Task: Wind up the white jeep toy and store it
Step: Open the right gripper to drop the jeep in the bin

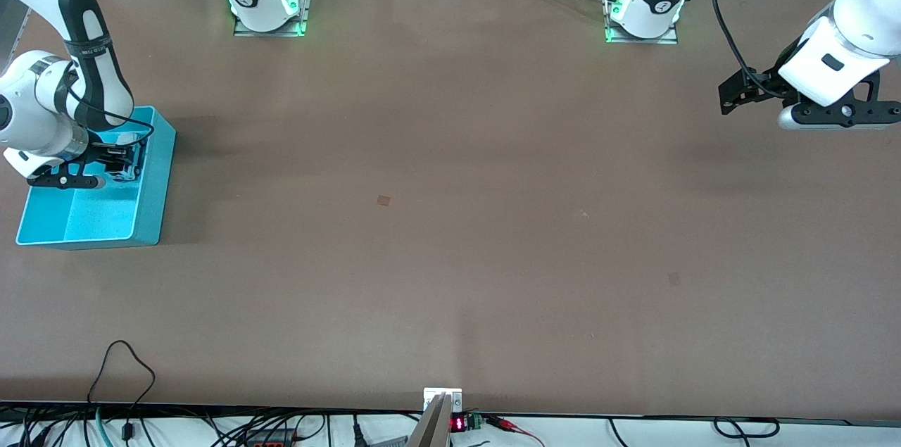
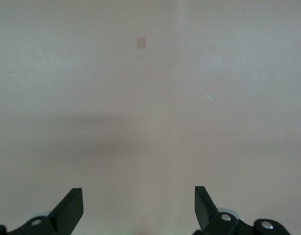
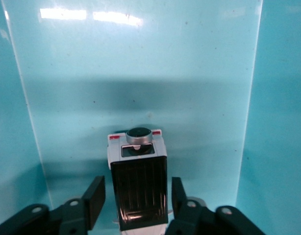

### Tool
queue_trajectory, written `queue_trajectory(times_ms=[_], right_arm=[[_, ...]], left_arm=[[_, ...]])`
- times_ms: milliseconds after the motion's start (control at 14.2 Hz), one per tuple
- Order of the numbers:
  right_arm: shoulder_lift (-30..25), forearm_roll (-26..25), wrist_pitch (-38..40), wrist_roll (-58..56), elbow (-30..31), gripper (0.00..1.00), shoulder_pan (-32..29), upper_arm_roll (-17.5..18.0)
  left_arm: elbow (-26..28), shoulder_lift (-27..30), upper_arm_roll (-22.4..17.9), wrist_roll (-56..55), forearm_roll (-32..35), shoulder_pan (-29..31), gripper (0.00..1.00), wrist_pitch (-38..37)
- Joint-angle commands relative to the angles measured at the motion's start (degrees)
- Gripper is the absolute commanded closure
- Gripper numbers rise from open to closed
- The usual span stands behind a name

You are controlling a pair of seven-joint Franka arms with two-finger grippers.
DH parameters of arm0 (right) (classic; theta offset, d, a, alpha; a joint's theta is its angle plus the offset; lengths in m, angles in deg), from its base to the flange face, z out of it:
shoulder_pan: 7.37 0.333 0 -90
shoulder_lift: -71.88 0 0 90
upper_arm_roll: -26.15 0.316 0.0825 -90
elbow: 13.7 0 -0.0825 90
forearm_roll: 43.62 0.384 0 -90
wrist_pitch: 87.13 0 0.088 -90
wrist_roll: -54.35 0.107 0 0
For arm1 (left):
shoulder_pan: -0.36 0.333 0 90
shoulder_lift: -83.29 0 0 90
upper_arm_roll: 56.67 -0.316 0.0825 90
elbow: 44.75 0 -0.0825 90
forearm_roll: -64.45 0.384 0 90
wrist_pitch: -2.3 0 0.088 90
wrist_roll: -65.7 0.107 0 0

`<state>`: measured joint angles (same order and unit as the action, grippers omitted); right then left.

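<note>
The white jeep toy (image 3: 138, 186), with its black roof panel and a round spare wheel at one end, lies in the turquoise bin (image 1: 151, 186) at the right arm's end of the table. My right gripper (image 3: 137, 196) reaches down into the bin (image 3: 140, 73) and stands open. One finger is on each side of the jeep, with a small gap on both sides. In the front view the right gripper (image 1: 116, 164) hides most of the toy. My left gripper (image 1: 735, 91) hangs open over bare table at the left arm's end; the left gripper (image 2: 139, 205) has nothing between its fingers.
The bin's walls stand close around the right gripper. A small brown patch (image 1: 383, 200) marks the middle of the brown table. Both arm bases (image 1: 271, 3) stand along the edge farthest from the front camera. Cables (image 1: 127, 376) and a small box lie at the nearest edge.
</note>
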<state>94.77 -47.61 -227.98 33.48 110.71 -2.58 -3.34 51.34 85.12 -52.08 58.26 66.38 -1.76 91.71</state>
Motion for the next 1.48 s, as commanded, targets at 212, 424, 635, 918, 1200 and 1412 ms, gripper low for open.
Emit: queue_trajectory(times_ms=[212, 424, 635, 918, 1200, 1412], right_arm=[[-8.5, 0.7, 1.5, -1.7, -0.8, 0.0, 0.1, 2.9], [-12.0, 0.7, 6.8, -5.0, -4.3, 0.0, 1.4, 4.3], [-13.7, 0.7, 12.4, -5.1, -9.1, 0.0, 4.8, 4.4], [-14.5, 0.8, 20.5, -4.5, -16.5, 0.0, 8.6, 4.4], [-14.5, 7.0, 24.7, -4.6, -20.9, 0.0, 10.1, 4.4], [-15.3, 8.0, 28.0, -1.4, -23.5, 0.0, 9.5, 6.8]], left_arm=[[-1.7, -0.4, 0.8, 0.7, -0.2, 0.0, 0.0, -2.6], [-1.7, -0.4, 0.7, 0.7, -0.2, 0.0, 0.0, -2.8], [-1.7, -0.4, 0.7, 0.7, -0.2, 0.0, 0.0, -2.7], [-1.7, -0.4, 0.7, 0.7, -0.1, 0.1, 0.0, -2.7], [-1.7, -0.3, 0.8, 0.7, -0.2, 0.0, 0.0, -2.9], [-1.7, -0.4, 0.9, 0.7, -0.1, -0.1, 0.0, -3.8]])
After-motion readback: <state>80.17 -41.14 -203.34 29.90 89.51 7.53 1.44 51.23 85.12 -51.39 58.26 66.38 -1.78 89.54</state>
